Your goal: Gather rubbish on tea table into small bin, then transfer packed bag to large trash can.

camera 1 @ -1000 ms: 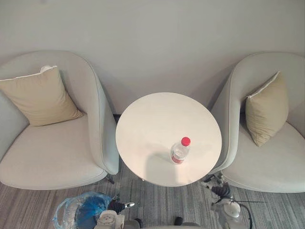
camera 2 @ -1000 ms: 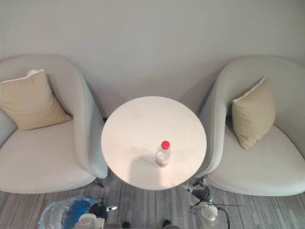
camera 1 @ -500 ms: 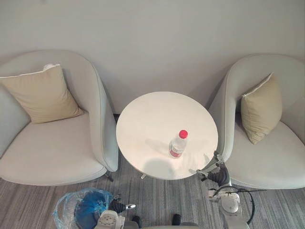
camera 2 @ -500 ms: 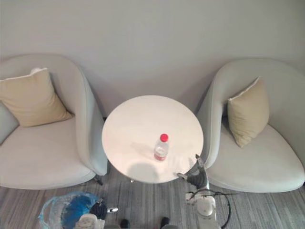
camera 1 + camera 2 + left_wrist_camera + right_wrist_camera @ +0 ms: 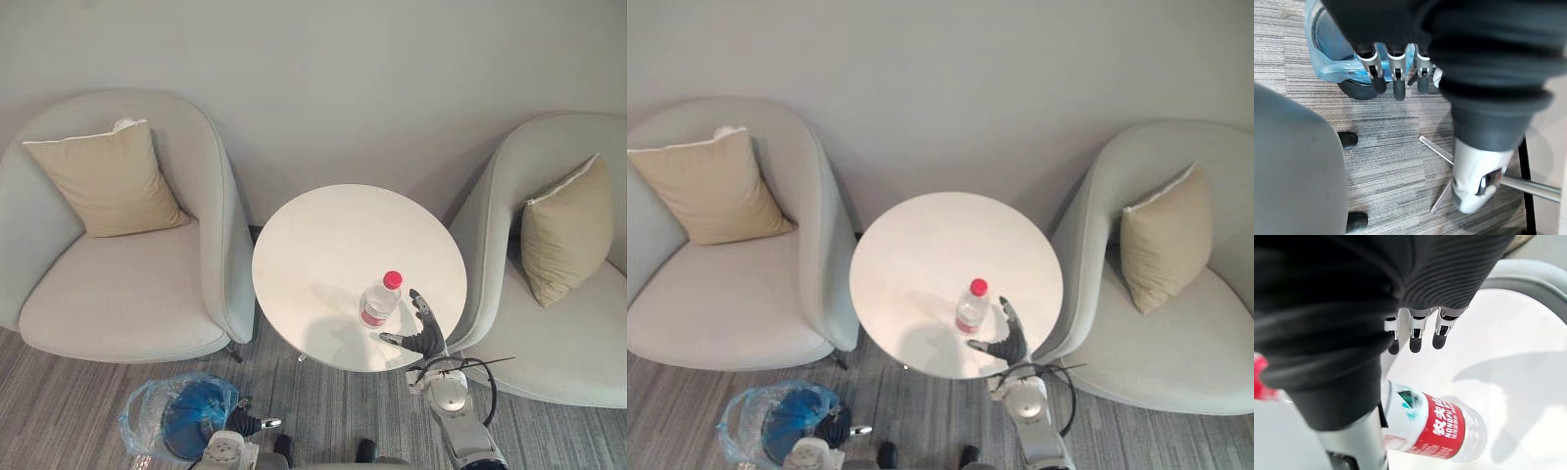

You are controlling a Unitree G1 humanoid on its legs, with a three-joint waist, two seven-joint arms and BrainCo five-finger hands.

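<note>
A round white table [image 5: 333, 225] stands on grey striped carpet [image 5: 59, 411] between two pale armchairs [image 5: 127, 294] with tan cushions [image 5: 108, 181]. Near its front edge a clear bottle [image 5: 378, 302] stands upright, with a red cap and a red label with white print. The right hand [image 5: 423, 335] hovers just beside it, fingers [image 5: 1414, 339] released and straight. The left hand [image 5: 1396, 83] hangs with loose fingers above the blue-bagged bin [image 5: 176, 423] on the carpet.

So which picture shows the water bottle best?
The left eye view: the whole bottle stands upright on the round table, red cap up, right hand beside it. The right eye view shows much the same. The right wrist view has its label close up, the cap mostly hidden.
</note>
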